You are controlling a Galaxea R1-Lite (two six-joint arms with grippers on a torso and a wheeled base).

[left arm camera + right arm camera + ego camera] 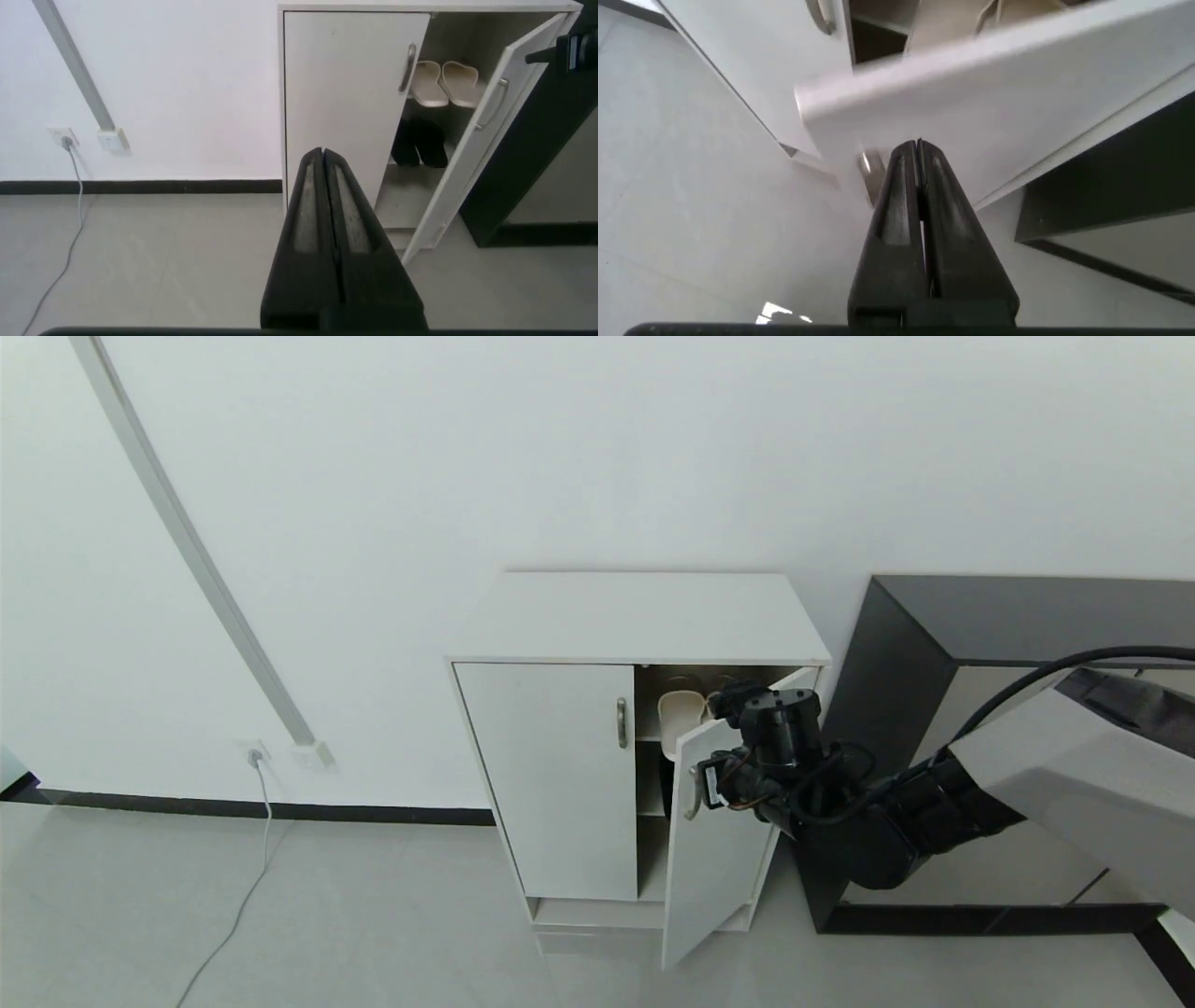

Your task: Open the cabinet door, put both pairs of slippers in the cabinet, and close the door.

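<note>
Right tool (920, 147) — fingers pressed together | arm (896, 821) stretched to half-open cabinet door (1018, 84)

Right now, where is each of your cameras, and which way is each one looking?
Head view: on the head, looking forward and down at the white cabinet; the right arm shows at the open door.
Left wrist view: on the left wrist, facing the cabinet front; the shut left gripper shows.
Right wrist view: on the right wrist, close to the open door; the shut right gripper shows.
Shared: head and left wrist views both show the pale slippers inside.
</note>
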